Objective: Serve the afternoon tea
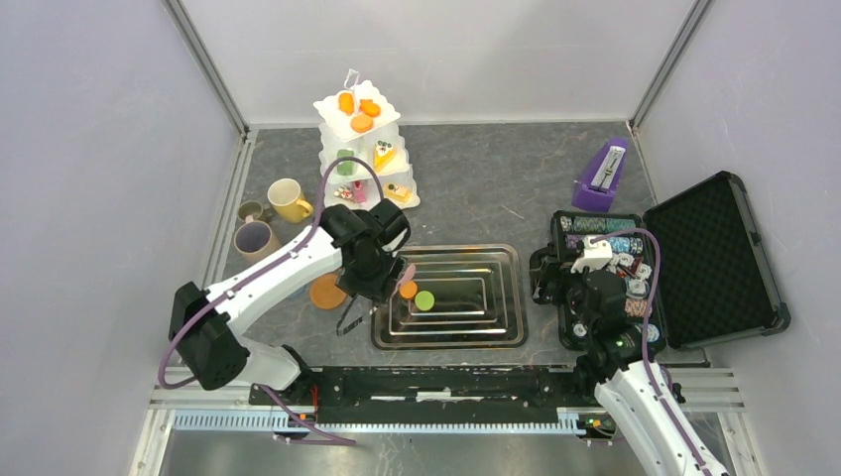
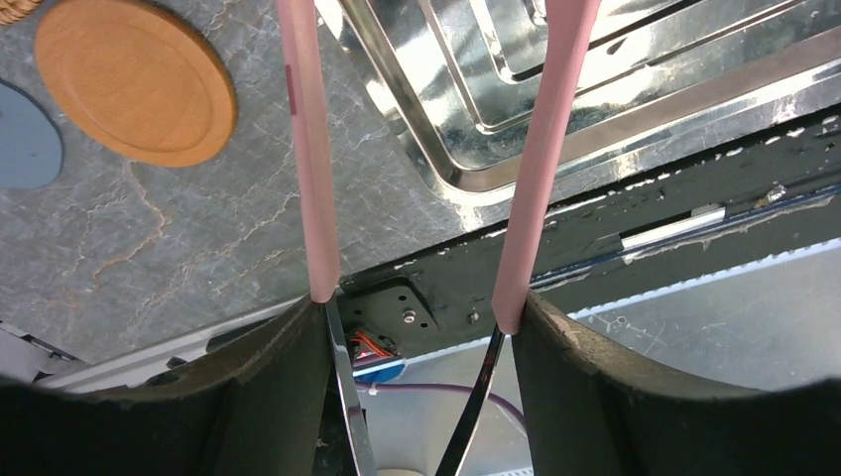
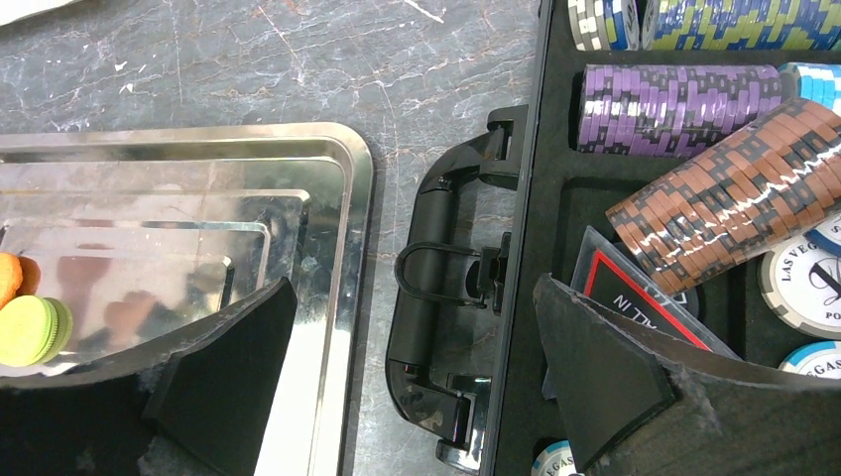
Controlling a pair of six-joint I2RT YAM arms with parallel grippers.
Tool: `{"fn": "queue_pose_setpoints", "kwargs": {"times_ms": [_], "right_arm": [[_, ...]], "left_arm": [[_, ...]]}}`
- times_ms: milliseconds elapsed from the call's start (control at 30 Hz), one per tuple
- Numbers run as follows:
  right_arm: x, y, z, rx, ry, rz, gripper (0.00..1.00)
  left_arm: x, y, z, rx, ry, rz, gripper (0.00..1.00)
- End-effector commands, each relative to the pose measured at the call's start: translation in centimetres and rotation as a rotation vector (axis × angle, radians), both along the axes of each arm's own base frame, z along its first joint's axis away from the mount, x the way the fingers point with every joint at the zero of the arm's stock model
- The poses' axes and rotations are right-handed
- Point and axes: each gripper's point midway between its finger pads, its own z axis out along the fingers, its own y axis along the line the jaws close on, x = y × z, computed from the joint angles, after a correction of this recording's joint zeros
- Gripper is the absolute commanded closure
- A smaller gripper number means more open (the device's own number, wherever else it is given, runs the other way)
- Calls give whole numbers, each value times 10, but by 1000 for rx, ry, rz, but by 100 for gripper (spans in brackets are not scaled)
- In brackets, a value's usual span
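The white three-tier stand (image 1: pixel 362 149) stands at the back with toy cakes and orange biscuits on it. An orange biscuit (image 1: pixel 408 289) and a green biscuit (image 1: pixel 424 299) lie in the steel tray (image 1: pixel 496 337); both also show at the left edge of the right wrist view (image 3: pixel 30 330). My left gripper (image 1: pixel 369 276) (image 2: pixel 417 307) is part open around pink-armed tongs (image 2: pixel 307 149), whose arms stand apart over the tray's near left corner. My right gripper (image 1: pixel 557 288) (image 3: pixel 413 288) is open and empty above the black case's handle (image 3: pixel 436 297). The yellow mug (image 1: pixel 290 200), beige-lilac mug (image 1: pixel 256 239) and small green mug (image 1: pixel 252 210) stand at the left.
An open black case (image 1: pixel 714 258) with poker chips (image 3: pixel 684 109) lies at the right. A purple metronome (image 1: pixel 602 177) stands behind it. A round wooden coaster (image 1: pixel 327 292) (image 2: pixel 134 79) lies left of the tray, beside a grey-blue disc (image 2: pixel 20 139). White walls enclose the table.
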Motion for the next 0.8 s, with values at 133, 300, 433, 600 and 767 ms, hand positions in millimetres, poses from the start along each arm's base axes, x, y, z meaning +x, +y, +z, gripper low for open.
{"fn": "queue_pose_setpoints", "kwargs": {"times_ms": [133,300,433,600,767], "right_arm": [[2,1,7,12,-41,3,2],[2,1,6,10,-34,1,2],[2,1,7,11,-38,0,2],[2,1,6,12,-37,4,2],[3,2,5,9,-34,9,2]], "left_arm": [[14,-19,-26,50,-21,20,30],[19,-32,-39,56,-20,10,30],[19,-34,-50,104,-21,2,30],[12,-32,-59,140,-13,-9,30],[7,-33,-64,160,-7,-12,32]]}}
